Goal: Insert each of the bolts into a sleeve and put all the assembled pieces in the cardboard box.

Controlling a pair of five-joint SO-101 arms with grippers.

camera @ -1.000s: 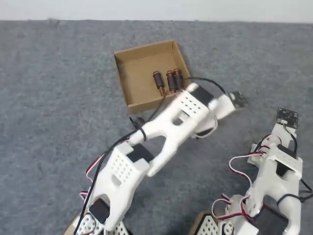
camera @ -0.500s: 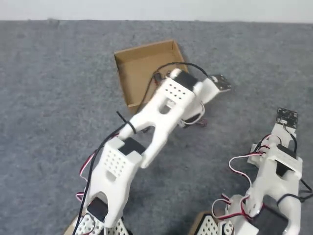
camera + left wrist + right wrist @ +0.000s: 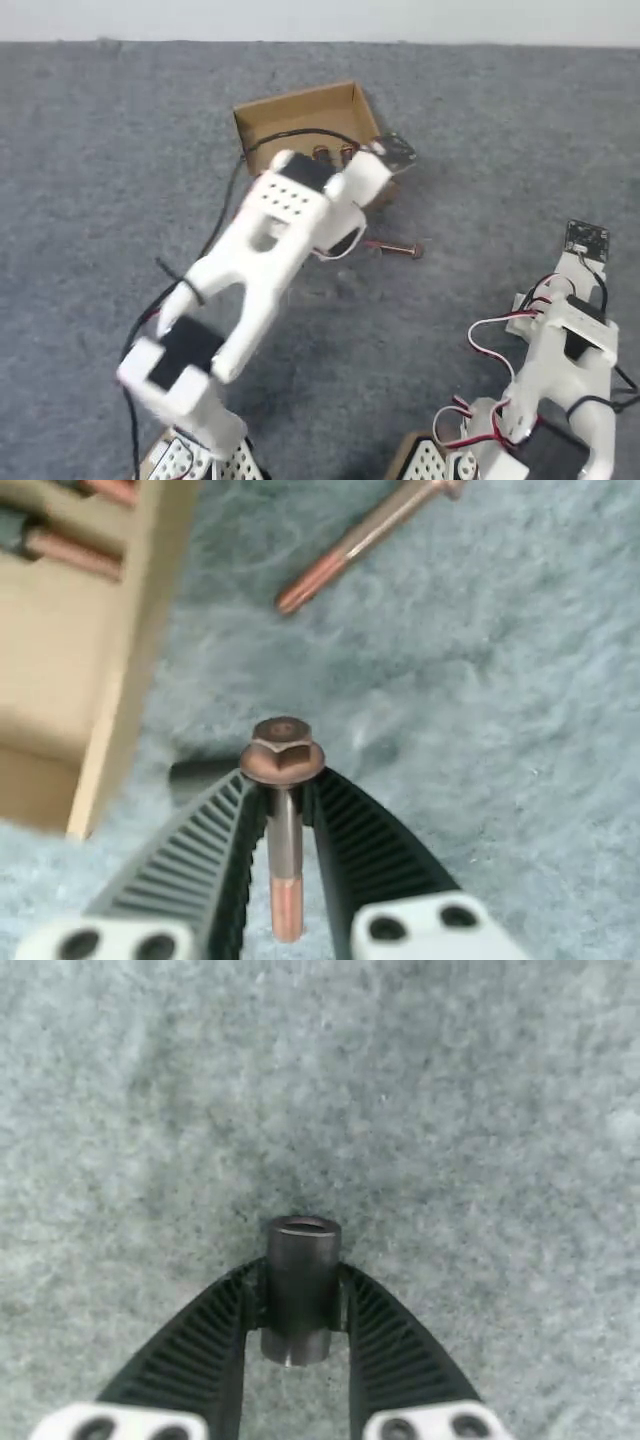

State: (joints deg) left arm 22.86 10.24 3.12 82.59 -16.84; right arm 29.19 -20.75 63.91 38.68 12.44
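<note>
My left gripper (image 3: 283, 780) is shut on a copper bolt (image 3: 284, 830), hex head outward, just off the carpet beside the cardboard box (image 3: 95, 690). The left arm (image 3: 290, 210) stretches to the near right corner of the box (image 3: 290, 115). Inside the box lie assembled pieces (image 3: 332, 153), also visible as assembled pieces (image 3: 60, 545) in the left wrist view. A second bolt (image 3: 395, 247) lies loose on the carpet; the left wrist view shows this bolt (image 3: 360, 545) beyond the gripper. My right gripper (image 3: 300, 1275) is shut on a black sleeve (image 3: 300, 1290), its open end facing outward.
The right arm (image 3: 565, 335) stands at the lower right, well away from the box. A dark cylinder, possibly a sleeve (image 3: 192, 774), lies on the grey carpet (image 3: 100, 200) by the box wall, behind my left fingers. Open carpet surrounds the box on the left and far side.
The left arm has swung leftward toward the box's near right corner, uncovering the loose bolt on the carpet. The right arm has kept still.
</note>
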